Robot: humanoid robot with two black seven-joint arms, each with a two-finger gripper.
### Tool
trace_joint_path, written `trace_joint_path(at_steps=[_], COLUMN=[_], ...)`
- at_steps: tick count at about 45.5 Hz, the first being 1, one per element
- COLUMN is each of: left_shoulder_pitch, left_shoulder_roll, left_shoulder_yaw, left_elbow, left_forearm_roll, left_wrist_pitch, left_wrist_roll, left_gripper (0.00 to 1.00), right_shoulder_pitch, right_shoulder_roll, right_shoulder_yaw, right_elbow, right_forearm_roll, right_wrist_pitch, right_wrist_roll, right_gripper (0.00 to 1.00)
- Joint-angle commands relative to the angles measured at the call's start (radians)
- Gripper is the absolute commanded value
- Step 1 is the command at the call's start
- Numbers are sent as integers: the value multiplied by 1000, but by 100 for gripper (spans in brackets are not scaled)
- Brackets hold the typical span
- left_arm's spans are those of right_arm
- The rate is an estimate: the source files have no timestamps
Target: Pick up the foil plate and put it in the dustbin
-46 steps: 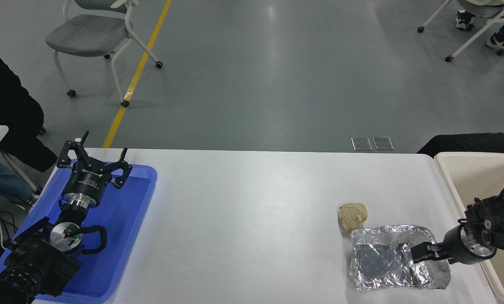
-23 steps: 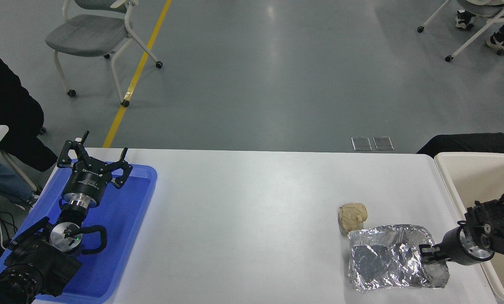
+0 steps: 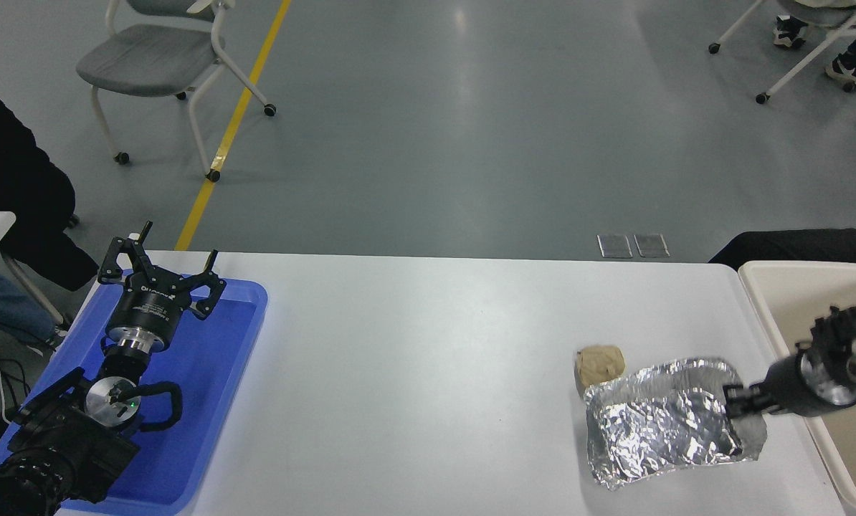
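Foil plate sits tipped at the counter's near right end, its right edge raised and its crinkled silver upper side turned toward the camera, while the lower left part looks to be resting on or close to the surface. The right tool is pinching that right rim, its dark tips closed on the foil at the plate's right side. So the grasp appears made and the lift is only partly carried through; I judge the pick-up step as underway, not complete. The dustbin stands just beyond the counter's right edge, close beside the plate, and its visible inside shows nothing of the foil. What remains is to clear the plate off the counter, carry it right over the rim, and release it. A crumpled paper ball lies touching or just behind the plate's far left corner. The left tool is parked with its tips spread over the blue tray at the lower left.
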Motion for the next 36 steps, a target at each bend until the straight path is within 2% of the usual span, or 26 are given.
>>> trace_joint_path(at_steps=[1,6,17,25,36], left_shoulder_pitch=[0,-1,0,0,2], left_shoulder_roll=[-1,-1,0,0,2], left_shoulder_yaw=[0,0,0,0,0], left_elbow=[0,0,0,0,0], left_forearm_roll=[0,0,0,0,0], left_wrist_pitch=[0,0,0,0,0], left_wrist_roll=[-1,-1,-1,-1,-1], left_gripper=[100,100,100,100,100], right_shoulder_pitch=[413,643,998,1087,1118], right_shoulder_roll=[-85,-62,82,136,139], right_shoulder_yaw=[-214,-423,-771,-823,-833], right_elbow=[113,160,294,349,363], right_forearm_roll=[22,76,248,281,280], right_wrist_pitch=[156,177,190,190,196], right_wrist_roll=[-5,0,7,7,4], right_gripper=[0,0,0,0,0])
